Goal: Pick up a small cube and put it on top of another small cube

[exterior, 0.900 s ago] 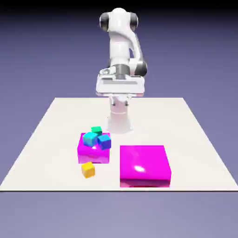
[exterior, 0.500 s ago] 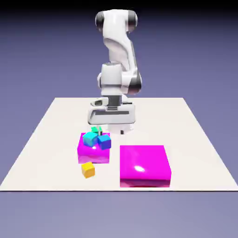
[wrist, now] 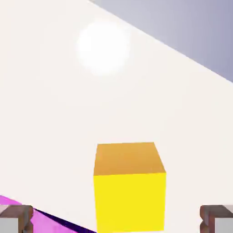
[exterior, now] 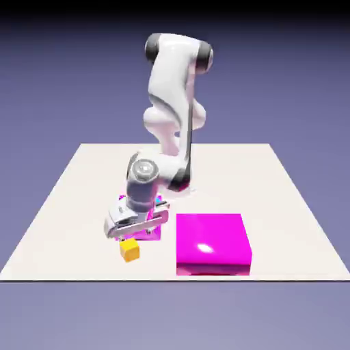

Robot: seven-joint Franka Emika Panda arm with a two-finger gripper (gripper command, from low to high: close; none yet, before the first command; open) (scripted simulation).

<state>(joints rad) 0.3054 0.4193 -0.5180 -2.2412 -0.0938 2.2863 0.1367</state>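
**Open gripper poised over the yellow-orange cube**

While your gripper (exterior: pixel 130 236) hangs low above the table (exterior: pixel 61 205), its jaws stand wide apart with nothing between them. In the hand view you can see both fingertips (wrist: pixel 16 218) at the bottom corners of the frame, one at each side, and the tiny yellow-orange cube (wrist: pixel 129 189) sits in the gap between them without touching either. That cube shows you a bright yellow face toward the camera and a darker orange top.

From the exterior view, you find the tiny yellow-orange cube (exterior: pixel 129 250) resting on the table near its front edge, just below the hand. It lies just in front of the smaller magenta block (exterior: pixel 154 232), which the arm (exterior: pixel 171 89) largely hides. A sliver of that block's magenta also runs along the lower left of the hand view, with a thin dark blue line at its edge. You cannot make out the other small cubes on that block, since the hand covers them apart from a speck of cyan beside the wrist.

To the exterior view's right, the larger magenta block (exterior: pixel 213 243) lies flat on the table, close to the smaller one but apart from the cube. The hand is tilted, its fingers pointing down toward the cube. A soft bright spot of light falls on the white table surface beyond the cube in the hand view.
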